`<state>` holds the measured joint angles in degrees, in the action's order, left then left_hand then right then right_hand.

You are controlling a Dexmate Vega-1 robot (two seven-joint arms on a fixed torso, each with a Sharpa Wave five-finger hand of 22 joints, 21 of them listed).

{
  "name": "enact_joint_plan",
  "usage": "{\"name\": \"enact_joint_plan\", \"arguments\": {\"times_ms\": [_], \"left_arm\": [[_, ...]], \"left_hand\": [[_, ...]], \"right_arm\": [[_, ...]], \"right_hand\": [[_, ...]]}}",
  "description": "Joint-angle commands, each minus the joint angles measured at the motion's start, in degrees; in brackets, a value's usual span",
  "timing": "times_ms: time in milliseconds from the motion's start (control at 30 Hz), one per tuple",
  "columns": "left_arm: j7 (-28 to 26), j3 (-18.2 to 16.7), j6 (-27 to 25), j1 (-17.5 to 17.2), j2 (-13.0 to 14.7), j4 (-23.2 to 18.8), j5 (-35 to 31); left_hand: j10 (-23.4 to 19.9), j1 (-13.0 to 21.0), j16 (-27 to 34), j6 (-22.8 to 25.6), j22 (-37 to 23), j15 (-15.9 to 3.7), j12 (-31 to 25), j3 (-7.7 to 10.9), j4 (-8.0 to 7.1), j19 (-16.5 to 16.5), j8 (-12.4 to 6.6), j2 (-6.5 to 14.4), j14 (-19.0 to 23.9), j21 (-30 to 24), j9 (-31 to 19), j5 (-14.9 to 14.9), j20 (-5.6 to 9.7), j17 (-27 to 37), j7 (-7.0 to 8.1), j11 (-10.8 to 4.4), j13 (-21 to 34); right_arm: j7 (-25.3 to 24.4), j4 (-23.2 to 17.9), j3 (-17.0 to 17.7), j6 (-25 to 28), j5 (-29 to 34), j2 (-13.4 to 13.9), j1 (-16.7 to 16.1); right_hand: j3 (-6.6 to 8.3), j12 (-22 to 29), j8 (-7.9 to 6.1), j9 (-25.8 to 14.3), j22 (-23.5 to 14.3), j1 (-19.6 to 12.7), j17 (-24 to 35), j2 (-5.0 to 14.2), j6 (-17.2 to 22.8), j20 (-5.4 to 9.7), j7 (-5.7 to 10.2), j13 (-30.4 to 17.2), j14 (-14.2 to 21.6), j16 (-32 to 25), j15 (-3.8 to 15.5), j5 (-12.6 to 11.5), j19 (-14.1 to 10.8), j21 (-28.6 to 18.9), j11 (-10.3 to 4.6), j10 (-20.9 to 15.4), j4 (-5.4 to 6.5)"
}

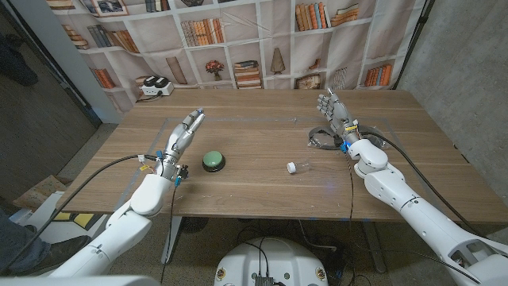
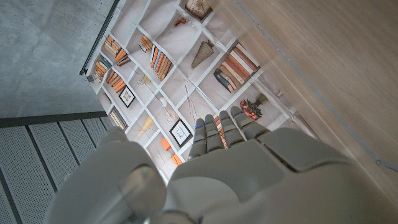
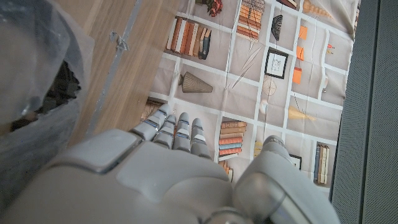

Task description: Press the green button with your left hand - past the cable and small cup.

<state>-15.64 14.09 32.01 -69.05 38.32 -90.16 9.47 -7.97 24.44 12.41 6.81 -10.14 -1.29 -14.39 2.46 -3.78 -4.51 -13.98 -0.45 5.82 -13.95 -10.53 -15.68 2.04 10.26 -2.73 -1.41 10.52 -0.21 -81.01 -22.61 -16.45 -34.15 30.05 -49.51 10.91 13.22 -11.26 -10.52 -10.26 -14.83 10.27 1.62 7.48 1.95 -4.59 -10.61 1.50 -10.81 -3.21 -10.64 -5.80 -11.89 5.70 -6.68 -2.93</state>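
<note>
Green button: domed cap on a dark round base, sitting on the table left of centre, toward the near side. Looks rigid and squat, unlikely to tip or slide far; probably meant to be pushed straight down on the crown, not gripped, and a light press with fingertips or palm should do. Left hand: just left of the button and a little farther back, apart from it, fingers extended and slightly spread, holding nothing; the left wrist view shows the fingers straight, reaching toward the bookshelf backdrop. Cup: small, clear, lying on its side right of the button, well apart from it; light, would roll if nudged. Cable: a coiled loop farther right, beside the right hand; limp, apt to snag. Right hand: at the right of the table, fingers up and apart, holding nothing. From the left hand's place neither cup nor cable seems to lie in its way
</note>
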Motion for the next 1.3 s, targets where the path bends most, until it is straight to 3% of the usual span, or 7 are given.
{"name": "enact_joint_plan", "arguments": {"times_ms": [33,167,200,633,1300], "left_arm": [[-8.36,-1.17,-4.57,-2.41,-0.11,-3.93,-11.19],[-10.29,-1.40,-6.64,-3.31,0.27,-5.46,-13.99],[-10.77,-1.45,-6.95,-3.55,0.31,-5.76,-14.56],[-14.82,-3.06,-8.99,-7.46,1.34,-9.55,-18.54],[-20.43,-5.36,-10.83,-12.47,1.17,-11.83,-24.41]], "left_hand": [[-0.53,0.73,0.02,0.70,-0.15,-0.06,0.11,-0.13,-0.07,-0.72,0.05,-0.04,0.69,0.14,-0.16,-0.12,0.89,0.25,0.19,-0.23,0.30],[-0.68,0.86,-0.01,1.08,-0.14,-0.15,0.18,-0.15,-0.02,-0.83,0.01,0.00,0.92,0.19,-0.16,-0.16,0.94,0.25,0.26,-0.31,0.30],[-0.72,0.98,-0.08,1.13,-0.14,-0.23,0.26,-0.15,0.02,-0.86,0.07,0.03,0.93,0.25,-0.16,-0.19,0.93,0.24,0.28,-0.98,0.30],[-1.66,1.49,-0.12,2.35,-0.13,-0.60,0.31,-0.20,0.22,-1.33,-0.02,0.18,1.78,0.39,-0.16,-0.34,1.15,0.23,0.51,-0.89,0.31],[-3.54,2.24,-0.02,4.39,-0.14,-1.18,0.28,-0.26,0.47,-2.32,-0.19,0.50,3.55,0.51,-0.17,-0.60,1.53,0.23,1.25,-1.51,0.33]], "right_arm": [[0.70,0.64,0.09,-0.89,-0.19,-0.01,-0.05],[0.71,0.45,0.22,-0.84,-0.39,0.06,-0.19],[0.76,0.41,0.22,-0.89,-0.36,0.12,-0.22],[0.55,-0.64,0.08,-0.29,-0.12,0.58,-0.60],[-0.36,-2.23,-0.21,0.80,0.35,0.84,-0.93]], "right_hand": [[0.10,-0.02,-0.17,-0.32,-0.25,-0.50,0.10,0.23,0.44,1.15,0.06,-0.06,0.22,0.02,-0.25,0.00,-0.13,0.04,0.13,-0.45,-0.30],[0.07,-0.05,-0.17,-0.32,-0.25,-0.49,0.10,0.23,0.45,1.17,0.05,-0.06,0.22,0.03,-0.26,0.01,-0.14,0.05,0.07,-0.44,-0.32],[0.07,-0.04,-0.17,-0.32,-0.25,-0.49,0.10,0.24,0.47,1.17,0.06,-0.06,0.22,0.03,-0.17,0.01,-0.13,0.06,0.09,-0.47,-0.32],[0.00,-0.14,-0.13,-0.33,-0.25,-0.43,0.11,0.27,0.48,1.16,0.03,-0.06,0.27,0.06,-0.31,0.02,-0.16,0.09,0.15,-0.46,-0.38],[-0.08,-0.21,-0.10,-0.33,-0.26,-0.39,0.12,0.30,0.51,1.14,0.00,-0.07,0.26,0.10,-0.30,0.03,-0.16,0.14,0.21,-0.55,-0.48]]}}
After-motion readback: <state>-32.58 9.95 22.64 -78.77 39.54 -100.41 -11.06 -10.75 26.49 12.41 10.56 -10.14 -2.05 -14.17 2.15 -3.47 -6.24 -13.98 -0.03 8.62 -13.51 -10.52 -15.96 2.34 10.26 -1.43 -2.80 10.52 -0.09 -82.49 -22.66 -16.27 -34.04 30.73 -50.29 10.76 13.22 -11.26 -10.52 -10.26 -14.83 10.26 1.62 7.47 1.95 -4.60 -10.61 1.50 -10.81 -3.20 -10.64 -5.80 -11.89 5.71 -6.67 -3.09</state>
